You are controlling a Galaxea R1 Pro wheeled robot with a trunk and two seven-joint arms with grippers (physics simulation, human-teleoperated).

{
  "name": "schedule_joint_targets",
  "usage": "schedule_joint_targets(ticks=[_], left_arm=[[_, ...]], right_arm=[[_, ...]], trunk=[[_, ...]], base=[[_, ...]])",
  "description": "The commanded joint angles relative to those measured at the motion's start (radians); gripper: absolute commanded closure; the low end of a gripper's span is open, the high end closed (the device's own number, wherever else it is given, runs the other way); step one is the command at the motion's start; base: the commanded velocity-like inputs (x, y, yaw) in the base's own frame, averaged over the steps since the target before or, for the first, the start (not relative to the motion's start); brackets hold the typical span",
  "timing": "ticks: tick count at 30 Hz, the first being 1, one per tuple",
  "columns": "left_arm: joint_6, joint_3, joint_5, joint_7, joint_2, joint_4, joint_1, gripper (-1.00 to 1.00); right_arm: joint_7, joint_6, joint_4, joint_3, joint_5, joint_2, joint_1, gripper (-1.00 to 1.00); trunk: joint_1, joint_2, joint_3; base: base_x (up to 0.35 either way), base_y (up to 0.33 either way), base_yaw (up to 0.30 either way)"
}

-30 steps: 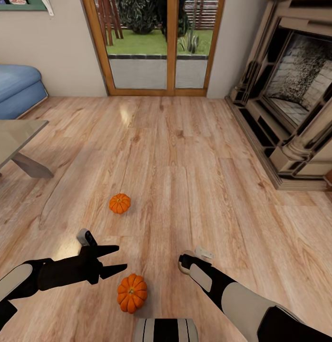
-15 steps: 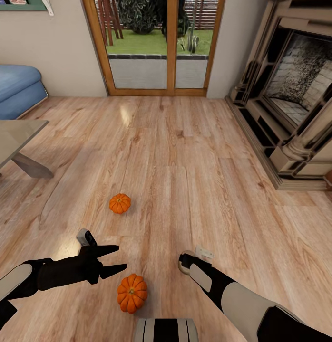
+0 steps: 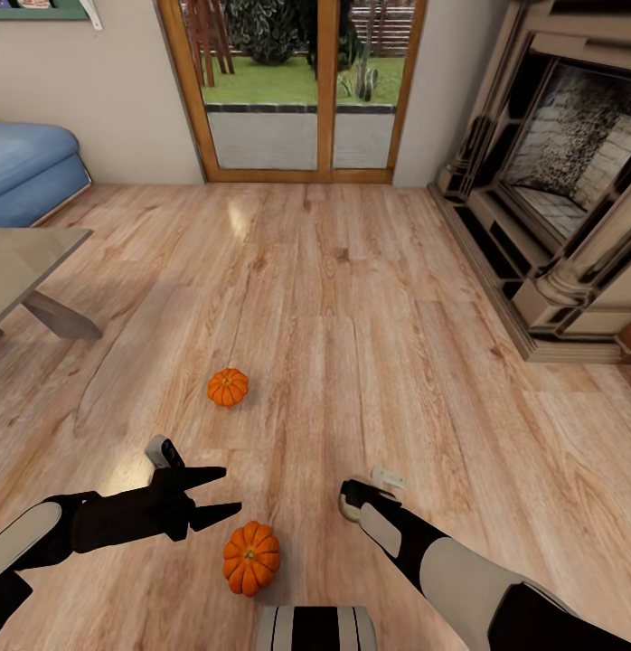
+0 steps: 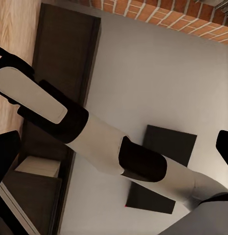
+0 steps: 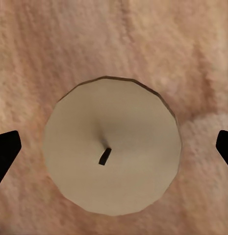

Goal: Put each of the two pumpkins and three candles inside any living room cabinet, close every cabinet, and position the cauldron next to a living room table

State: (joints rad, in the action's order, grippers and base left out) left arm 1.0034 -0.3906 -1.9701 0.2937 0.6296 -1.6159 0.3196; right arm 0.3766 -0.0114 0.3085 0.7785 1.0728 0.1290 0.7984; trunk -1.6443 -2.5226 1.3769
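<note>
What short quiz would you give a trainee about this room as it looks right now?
1. True or false: the near pumpkin and the far pumpkin both sit on the wood floor.
2. What lies between the fingertips of the right hand in the right wrist view? A) a pumpkin B) a candle C) a cauldron
3. Fill in: the left hand, beside the near pumpkin, is ___ (open or shut).

Key: 1 true; 2 B; 3 open.
</note>
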Motion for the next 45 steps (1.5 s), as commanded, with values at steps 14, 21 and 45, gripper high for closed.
schedule_joint_targets(ticks=[14,21,45], left_arm=[[0.000,-0.002,0.007,0.010,0.001,0.001,0.001,-1.00],[0.000,-0.002,0.007,0.010,0.001,0.001,0.001,-1.00],[0.000,-0.002,0.007,0.010,0.001,0.001,0.001,-1.00]], right_arm=[[0.007,0.001,0.001,0.008,0.006,0.001,0.001,-1.00],[0.007,0.001,0.001,0.008,0.005,0.001,0.001,-1.00],[-0.021,0.006,0.001,0.008,0.001,0.001,0.001,-1.00]], trunk=[[-0.003,-0.002,0.032],[-0.003,-0.002,0.032],[-0.003,-0.002,0.032]], base=[[0.000,0.000,0.000],[0.000,0.000,0.000],[0.000,0.000,0.000]])
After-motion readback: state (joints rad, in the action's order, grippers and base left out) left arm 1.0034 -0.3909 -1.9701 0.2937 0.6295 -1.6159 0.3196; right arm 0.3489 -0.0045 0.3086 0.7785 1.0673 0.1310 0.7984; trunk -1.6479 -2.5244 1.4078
